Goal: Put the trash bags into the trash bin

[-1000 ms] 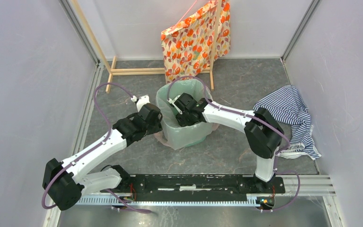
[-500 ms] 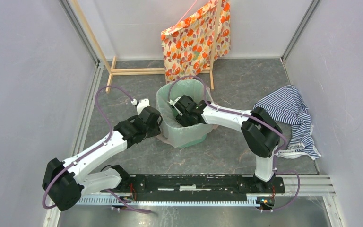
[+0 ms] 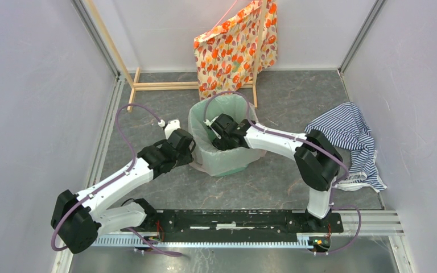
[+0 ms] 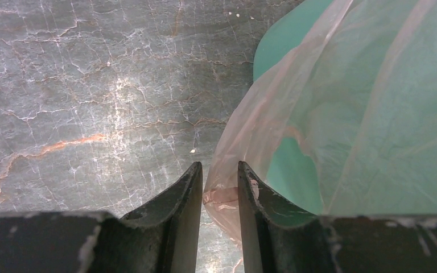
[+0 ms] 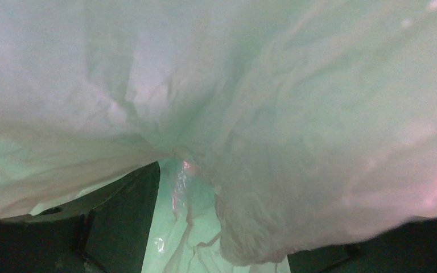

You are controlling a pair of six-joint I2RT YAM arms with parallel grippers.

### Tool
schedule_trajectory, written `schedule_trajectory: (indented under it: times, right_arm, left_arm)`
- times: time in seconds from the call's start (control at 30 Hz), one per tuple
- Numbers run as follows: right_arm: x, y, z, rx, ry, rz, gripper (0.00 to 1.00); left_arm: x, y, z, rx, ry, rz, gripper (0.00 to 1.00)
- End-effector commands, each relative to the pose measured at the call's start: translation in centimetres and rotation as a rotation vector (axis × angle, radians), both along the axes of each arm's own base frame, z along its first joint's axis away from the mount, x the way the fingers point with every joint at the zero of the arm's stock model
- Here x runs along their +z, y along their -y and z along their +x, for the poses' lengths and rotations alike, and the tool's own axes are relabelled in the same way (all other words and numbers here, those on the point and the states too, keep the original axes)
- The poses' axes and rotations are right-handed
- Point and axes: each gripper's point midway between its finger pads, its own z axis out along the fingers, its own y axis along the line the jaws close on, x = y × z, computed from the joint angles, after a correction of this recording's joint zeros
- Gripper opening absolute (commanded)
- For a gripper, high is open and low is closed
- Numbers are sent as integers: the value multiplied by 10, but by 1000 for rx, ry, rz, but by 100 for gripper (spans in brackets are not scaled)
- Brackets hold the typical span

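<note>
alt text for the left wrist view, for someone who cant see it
The left hand has its two dark fingers slightly apart, with the edge of a translucent pinkish trash bag in the gap between them. The bag drapes over the mint-green trash bin on the right; grey marbled table fills the left.

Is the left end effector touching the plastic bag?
Touching. In the left wrist view, an edge of the bag lies between the fingers of the left end effector, against one.
</note>
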Motion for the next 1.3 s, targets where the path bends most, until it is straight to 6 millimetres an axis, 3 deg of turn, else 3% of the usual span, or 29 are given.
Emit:
schedule_trajectory:
  times: [0.0, 0.43, 0.93, 1.27]
  right_arm:
    - [40, -1, 0, -26, 35, 53, 78]
    - [80, -4, 2, -47, 101, 136, 79]
    - [98, -13, 8, -74, 100, 166, 78]
    - [135, -20, 6, -63, 131, 230, 77]
  left_arm:
    - [14, 8, 11, -11, 47, -25, 36]
    - [18, 12, 15, -26, 48, -20, 36]
    - [20, 13, 17, -39, 54, -15, 36]
    - [19, 12, 16, -38, 50, -9, 36]
